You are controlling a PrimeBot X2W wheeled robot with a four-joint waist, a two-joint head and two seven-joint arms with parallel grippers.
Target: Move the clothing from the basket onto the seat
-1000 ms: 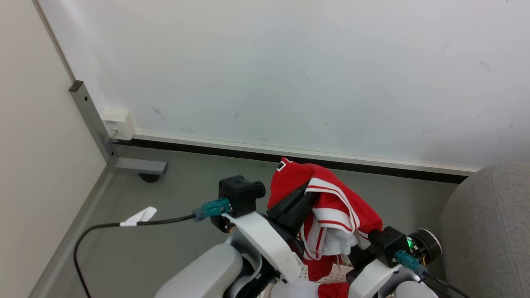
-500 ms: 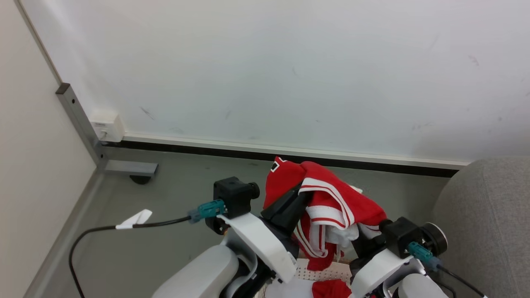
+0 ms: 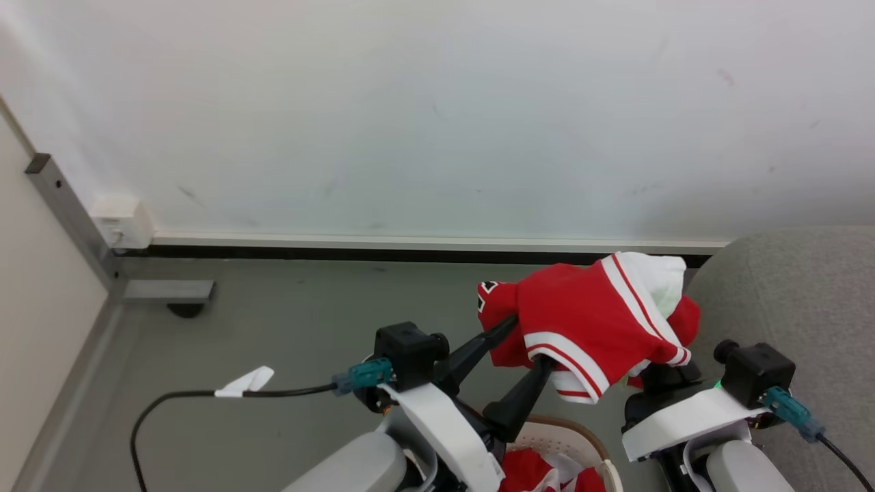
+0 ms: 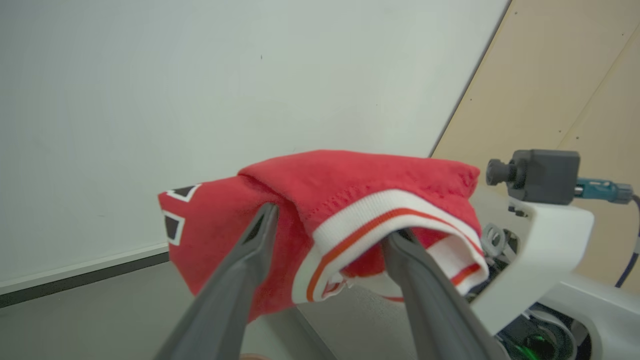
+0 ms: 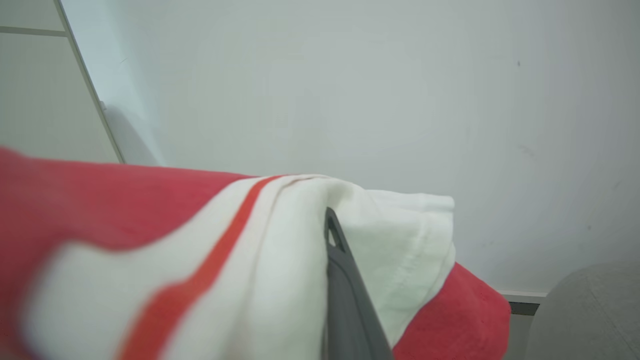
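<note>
A red garment with white striped bands, part of the clothing (image 3: pixel 588 321), hangs in the air between my two grippers, beside the grey seat (image 3: pixel 793 294). My left gripper (image 3: pixel 523 350) is open, its two dark fingers spread wide under the cloth, which drapes over their tips (image 4: pixel 350 190). My right gripper (image 3: pixel 657 372) is mostly hidden under the garment's right end; in the right wrist view one dark finger (image 5: pixel 345 295) shows with white and red cloth (image 5: pixel 240 270) folded around it. The basket (image 3: pixel 581 432) sits at the bottom edge with more red clothing (image 3: pixel 523 473) inside.
A white wall stands close ahead with a dark baseboard gap. A grey metal post with a foot (image 3: pixel 164 290) and a white wall box (image 3: pixel 123 220) are at the left. A black cable with a white tag (image 3: pixel 243 383) runs to my left wrist camera.
The head camera has turned to the right. My left gripper has opened, its fingers now spread under the cloth. The garment has been carried right, closer to the seat, and stretched out between the grippers.
</note>
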